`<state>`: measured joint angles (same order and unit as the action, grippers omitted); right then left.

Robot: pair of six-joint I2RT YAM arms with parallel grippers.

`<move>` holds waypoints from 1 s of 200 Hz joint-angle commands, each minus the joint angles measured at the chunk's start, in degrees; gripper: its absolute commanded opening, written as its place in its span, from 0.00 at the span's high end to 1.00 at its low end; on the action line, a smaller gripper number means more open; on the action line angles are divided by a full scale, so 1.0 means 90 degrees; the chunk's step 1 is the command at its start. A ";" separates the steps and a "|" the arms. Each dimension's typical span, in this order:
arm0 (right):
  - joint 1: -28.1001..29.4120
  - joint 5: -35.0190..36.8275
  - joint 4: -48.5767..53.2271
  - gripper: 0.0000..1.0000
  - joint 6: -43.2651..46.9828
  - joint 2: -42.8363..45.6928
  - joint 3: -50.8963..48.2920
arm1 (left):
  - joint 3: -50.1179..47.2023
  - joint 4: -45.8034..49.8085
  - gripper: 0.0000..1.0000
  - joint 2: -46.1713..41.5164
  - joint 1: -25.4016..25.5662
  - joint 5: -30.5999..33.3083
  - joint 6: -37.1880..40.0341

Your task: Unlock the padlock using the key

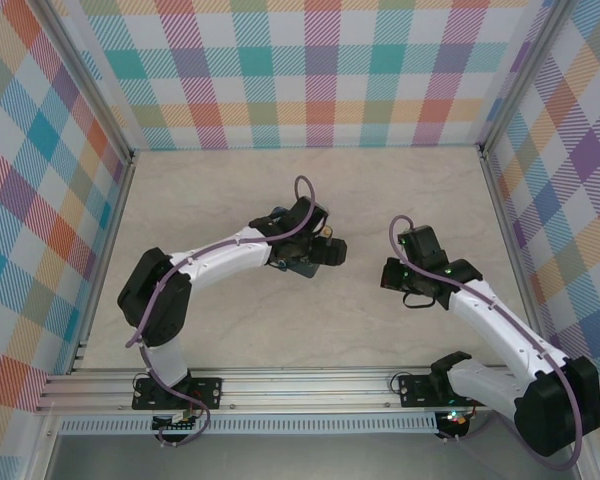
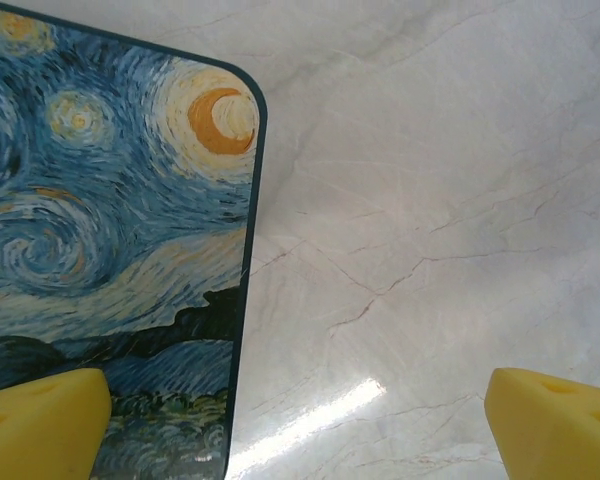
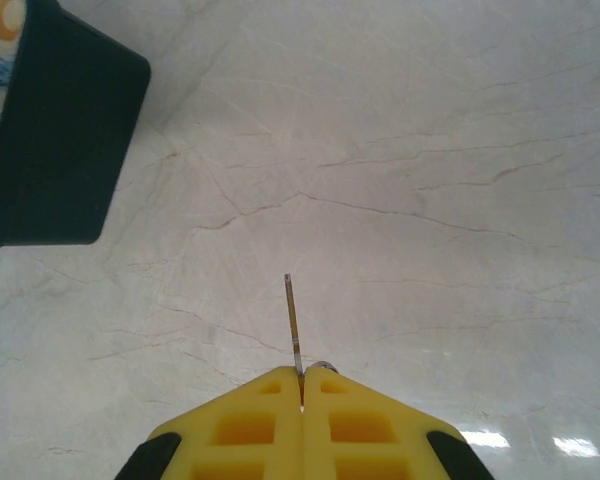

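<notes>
Right gripper (image 3: 302,378): fingers pressed together, pinching the key (image 3: 292,318) by its head, with the blade poking forward above the table (image 3: 430,200). Left gripper (image 2: 295,415): spread wide, holding nothing, hovering over a corner of the painted box (image 2: 100,200). Where the padlock sits, you cannot tell. Your likely risks: the thin key pivots or slips between the pads on contact, a skewed blade misses the keyway, or an unbraced lock skids away.

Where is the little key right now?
In the right wrist view, the key sticks out between the shut yellow tips of the right tool, over the marble table, with the starry-night box at upper left.
</notes>
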<state>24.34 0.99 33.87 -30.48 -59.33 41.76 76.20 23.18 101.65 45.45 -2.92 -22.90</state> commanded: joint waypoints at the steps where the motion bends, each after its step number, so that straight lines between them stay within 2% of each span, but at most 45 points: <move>1: -0.0028 -0.0461 -0.0490 0.99 0.0161 0.0022 -0.0022 | 0.0188 0.0293 0.03 -0.0472 0.0057 0.0098 0.0105; 33: -0.0026 -0.1216 -0.1194 0.99 0.0243 0.0147 -0.0227 | -0.0057 0.0477 0.05 -0.1215 -0.0029 0.0869 0.0403; 70: 0.0039 -0.1864 -0.2036 0.99 0.0105 0.0043 -0.0362 | -0.1594 -0.0235 0.12 -0.2463 -0.0245 0.1417 0.0790; 109: 0.0194 -0.2643 -0.3579 0.99 -0.0430 -0.0431 -0.0527 | -0.3640 -0.1983 0.13 -0.3776 -0.0297 0.1317 0.1654; 142: 0.0407 -0.2831 -0.4333 0.99 -0.0713 -0.1071 -0.0330 | -0.4999 -0.3649 0.13 -0.4537 -0.0307 0.1255 0.2474; 169: 0.0557 -0.2821 -0.4631 0.99 -0.0706 -0.1558 -0.0084 | -0.5859 -0.4737 0.09 -0.4751 -0.0307 0.1232 0.2827; 200: 0.0655 -0.2922 -0.4971 0.99 -0.0686 -0.2196 0.0222 | -0.6164 -0.5067 0.08 -0.4516 -0.0309 0.1193 0.2888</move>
<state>29.56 -23.11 -4.73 -36.12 -75.94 40.32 22.26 -13.47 60.03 42.98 8.05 0.12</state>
